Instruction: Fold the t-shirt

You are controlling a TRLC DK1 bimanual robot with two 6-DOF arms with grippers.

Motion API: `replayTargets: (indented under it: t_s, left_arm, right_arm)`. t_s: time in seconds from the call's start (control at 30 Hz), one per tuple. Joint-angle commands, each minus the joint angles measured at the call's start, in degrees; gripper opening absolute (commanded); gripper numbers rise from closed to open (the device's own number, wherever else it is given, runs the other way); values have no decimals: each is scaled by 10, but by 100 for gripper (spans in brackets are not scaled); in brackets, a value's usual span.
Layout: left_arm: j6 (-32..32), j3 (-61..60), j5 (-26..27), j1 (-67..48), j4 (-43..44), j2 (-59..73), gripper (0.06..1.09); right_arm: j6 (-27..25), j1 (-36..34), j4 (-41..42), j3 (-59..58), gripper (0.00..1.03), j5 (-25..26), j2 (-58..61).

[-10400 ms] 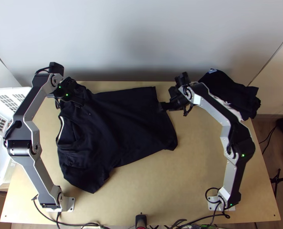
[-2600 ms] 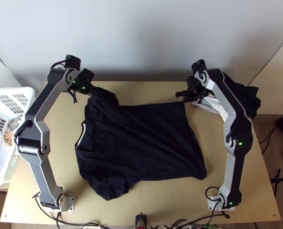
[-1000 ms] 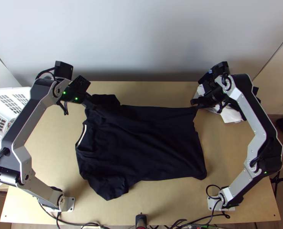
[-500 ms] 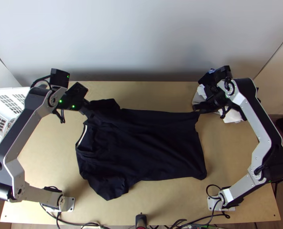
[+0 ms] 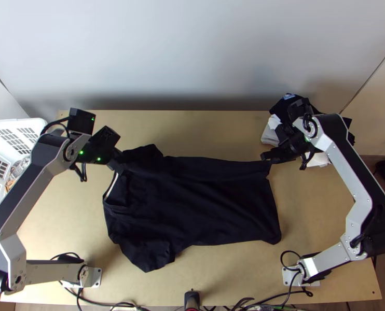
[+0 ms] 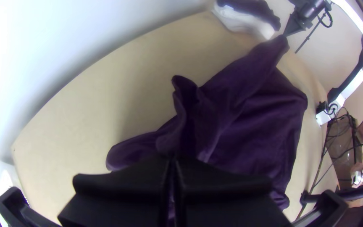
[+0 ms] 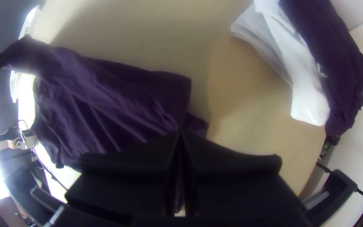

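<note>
T-shirt gripped at both ends of its far side, seemingly for a lengthwise fold

At the left, the basket stands by the table, out of the cloth's way. Next comes the left gripper, its fingers closed together on dark cloth at the far shoulder, just beyond the collar. A loose flap of cloth juts up beside that hold, probably part of the far sleeve.

The T-shirt lies across the middle of the table, collar to the left and hem to the right. Its near half is spread flat, with the near sleeve out towards the front edge — a base, most likely, for the far half to land on. The far side is drawn out in a fairly straight line between the two holds, which should keep the fold even and stop the middle from sagging into a bunch.

At the right, the right gripper also has its fingers closed, nipping the far hem corner. Holding both ends lets the whole side travel as one — if one end lags, the fold may skew. Beyond it lie white cloth and dark cloth, set aside in a pile.
</note>
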Motion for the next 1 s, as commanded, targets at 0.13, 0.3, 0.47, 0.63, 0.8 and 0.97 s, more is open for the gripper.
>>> replayTargets:
  t_s: [0.13,0.3,0.47,0.63,0.8,0.97]
  left_arm:
    - [-3,-47,0,-9,-1,-45,9]
    - [-3,-75,0,-11,0,-60,9]
    - [-2,-99,0,-14,1,-70,9]
    - [1,-133,0,-14,11,-83,9]
    - [3,-160,0,-15,16,-94,9]
    - [6,-181,0,-15,23,-96,9]
  right_arm:
    - [-2,4,-1,-46,3,3,-32]
    - [-2,4,-1,-74,3,4,-46]
    - [-2,4,-1,-94,3,6,-53]
    - [-2,4,3,-121,3,9,-61]
    - [-1,5,9,-144,3,12,-68]
    - [-1,5,21,-164,3,13,-70]
